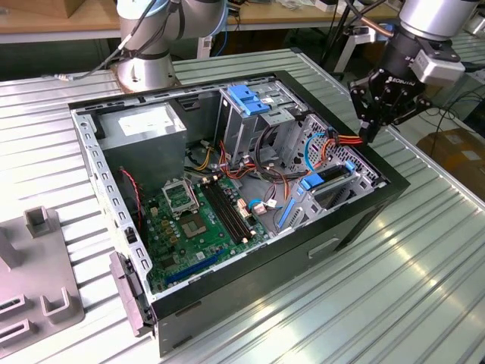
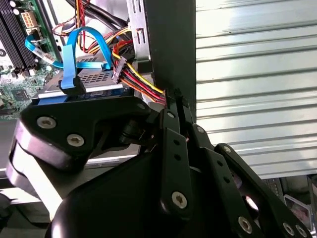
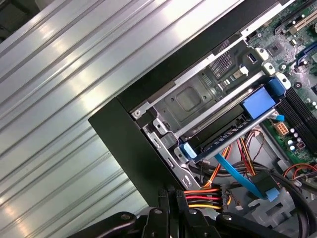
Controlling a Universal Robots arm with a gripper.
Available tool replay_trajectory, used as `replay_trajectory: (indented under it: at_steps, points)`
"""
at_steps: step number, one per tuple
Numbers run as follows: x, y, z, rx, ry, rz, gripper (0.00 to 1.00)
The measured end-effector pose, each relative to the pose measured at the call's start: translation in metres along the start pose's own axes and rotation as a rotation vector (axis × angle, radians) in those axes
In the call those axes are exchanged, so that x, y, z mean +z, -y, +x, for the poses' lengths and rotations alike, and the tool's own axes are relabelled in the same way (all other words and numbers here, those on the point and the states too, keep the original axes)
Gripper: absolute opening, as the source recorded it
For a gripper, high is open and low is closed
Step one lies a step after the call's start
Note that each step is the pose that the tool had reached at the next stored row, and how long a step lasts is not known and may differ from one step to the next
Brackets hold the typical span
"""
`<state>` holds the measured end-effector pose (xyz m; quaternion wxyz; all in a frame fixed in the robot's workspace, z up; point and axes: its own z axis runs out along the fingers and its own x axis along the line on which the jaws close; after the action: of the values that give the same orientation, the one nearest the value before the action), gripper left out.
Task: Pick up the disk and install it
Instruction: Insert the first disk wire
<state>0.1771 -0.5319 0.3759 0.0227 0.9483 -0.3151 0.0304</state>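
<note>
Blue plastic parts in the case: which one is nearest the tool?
The blue carrier rails on the disk, by the tool; the blue bracket atop the silver drive cage sits farther off.

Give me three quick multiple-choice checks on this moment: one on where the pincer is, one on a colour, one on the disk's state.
1. Where is the pincer?
A) over the motherboard
B) at the case's rim near the disk, on the exterior view's right
C) over the grey fixture on the table

2. What colour is the flat cable looping over the disk?
A) blue
B) white
C) green

3. What state is the disk in?
A) held in the air
B) lying on the table
C) seated inside the case

Answers:
1 B: the exterior view shows the pincer at the case's rim.
2 A: the cable is blue in the second wrist view.
3 C: the disk sits in the case, and the pincer is shut on a power cable, not on the disk.
</note>
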Motion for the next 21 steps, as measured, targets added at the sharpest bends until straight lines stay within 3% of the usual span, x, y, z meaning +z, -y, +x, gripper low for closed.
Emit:
replay_trajectory:
  at_steps: [12, 21]
  points:
    - [0.0002, -0.0053, -0.0072, 0.064, 0.0015, -0.0047, 0.17]
    - [-0.0004, -0.0155, -0.0207, 0.072, 0.0018, -0.0051, 0.17]
